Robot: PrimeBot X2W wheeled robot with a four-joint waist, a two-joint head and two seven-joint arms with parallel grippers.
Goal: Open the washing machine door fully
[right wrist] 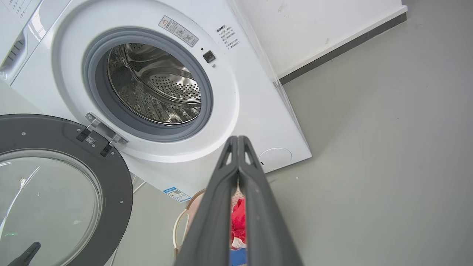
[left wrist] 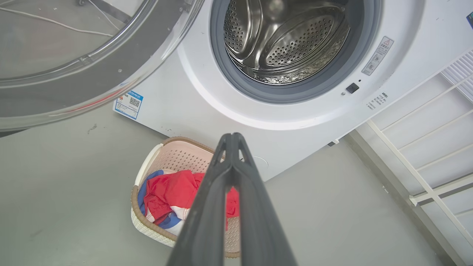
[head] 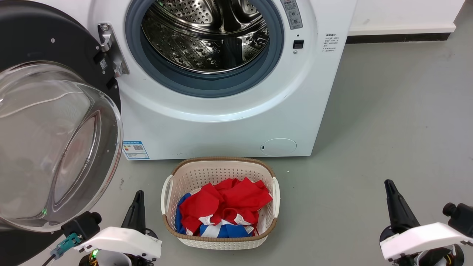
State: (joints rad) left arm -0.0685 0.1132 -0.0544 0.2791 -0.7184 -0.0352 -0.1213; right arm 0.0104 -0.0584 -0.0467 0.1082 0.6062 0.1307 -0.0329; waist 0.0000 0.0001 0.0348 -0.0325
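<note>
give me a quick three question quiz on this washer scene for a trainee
1. True or false: the washing machine door stands swung out on its hinge, to the left of the drum opening.
2. What lies in the laundry basket? A) red, blue and white clothes B) green towels C) a single shoe
3. Fill in: the fingers of the left pincer and the right pincer are both ____ (open or shut).

Key: 1 true; 2 A; 3 shut.
</note>
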